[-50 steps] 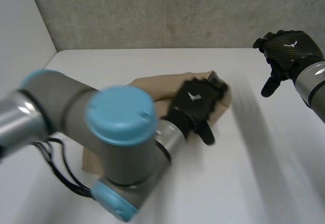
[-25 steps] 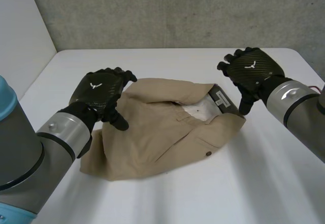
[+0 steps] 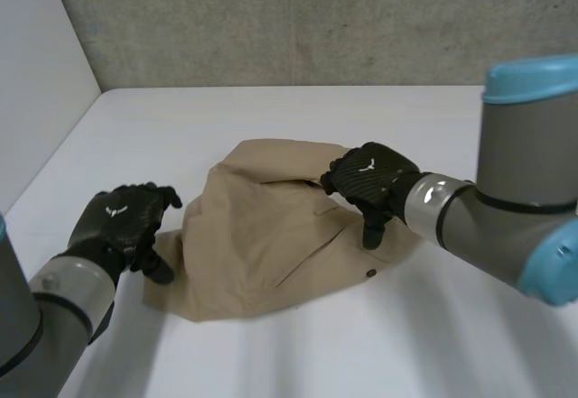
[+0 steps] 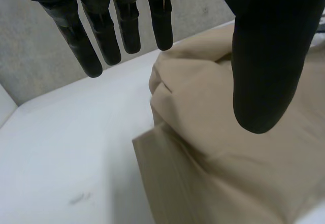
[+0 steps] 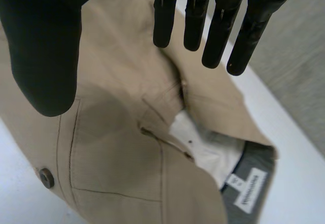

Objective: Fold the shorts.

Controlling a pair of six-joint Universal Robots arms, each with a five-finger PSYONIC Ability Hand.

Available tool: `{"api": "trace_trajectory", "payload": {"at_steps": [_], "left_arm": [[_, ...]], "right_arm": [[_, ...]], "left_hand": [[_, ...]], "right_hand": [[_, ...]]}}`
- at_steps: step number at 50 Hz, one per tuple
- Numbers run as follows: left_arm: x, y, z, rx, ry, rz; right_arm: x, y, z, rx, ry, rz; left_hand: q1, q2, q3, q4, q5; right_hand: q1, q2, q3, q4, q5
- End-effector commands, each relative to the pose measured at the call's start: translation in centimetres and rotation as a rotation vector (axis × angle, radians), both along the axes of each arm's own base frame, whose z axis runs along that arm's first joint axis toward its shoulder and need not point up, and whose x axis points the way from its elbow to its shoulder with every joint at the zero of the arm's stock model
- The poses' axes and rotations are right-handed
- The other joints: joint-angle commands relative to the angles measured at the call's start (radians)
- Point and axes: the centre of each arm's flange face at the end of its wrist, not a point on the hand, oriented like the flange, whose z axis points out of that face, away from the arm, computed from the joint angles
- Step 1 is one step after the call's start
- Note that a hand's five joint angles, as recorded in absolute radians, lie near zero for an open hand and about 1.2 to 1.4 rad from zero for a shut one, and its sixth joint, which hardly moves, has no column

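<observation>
while the tan shorts (image 3: 271,236) lie bunched in the middle of the white worktop (image 3: 298,362), much where they lay half a second ago, both hands have shifted. the left hand (image 3: 122,222) has left the upper left part of the cloth. it now sits lower and further out, just beside the shorts' left edge near the bottom corner.

in the left wrist view, that hand (image 4: 264,46) has its fingers (image 4: 84,46) straight and set well apart from the thumb, with nothing held between them. the shorts (image 4: 218,132) lie on the thumb side and bare worktop (image 4: 61,148) lies below the fingertips.

the right hand (image 3: 370,177) has come in from beyond the waistband end and is now over it, covering the open waistband that the head view showed before.

in the right wrist view, the right hand (image 5: 45,46) also has straight fingers (image 5: 165,16) held apart from the thumb, gripping nothing. below it lies the front of the shorts (image 5: 117,148), with a dark button (image 5: 46,178) and an open fly showing white lining (image 5: 203,142). the grey waistband (image 5: 256,155) carries a white label (image 5: 246,186).

in the head view the right thumb points down at the cloth and may be touching it; i cannot tell for sure.
</observation>
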Motion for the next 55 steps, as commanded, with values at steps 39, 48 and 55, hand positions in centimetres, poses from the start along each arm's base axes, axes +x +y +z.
{"api": "trace_trajectory", "payload": {"at_steps": [39, 48, 55], "left_arm": [[1.1, 0.8, -5.1, 0.166, -0.043, 0.033], [0.4, -0.3, -6.0, 0.157, -0.023, 0.036], [0.2, -2.0, -5.9, 0.07, -0.004, 0.061]], "right_arm": [[2.5, 1.5, 5.3, 0.1, -0.307, -0.157], [2.5, 2.3, 5.7, 0.113, -0.328, -0.154], [2.0, 2.1, 6.4, 0.081, -0.322, -0.164]], "left_hand": [[0.081, 0.075, 0.075, 0.074, 0.069], [0.186, 0.18, 0.18, 0.179, 0.174], [1.002, 0.997, 0.996, 0.995, 0.991]], "right_hand": [[1.022, 0.967, 0.959, 0.958, 0.979], [1.022, 0.967, 0.959, 0.958, 0.979], [1.022, 0.967, 0.959, 0.958, 0.979]]}}
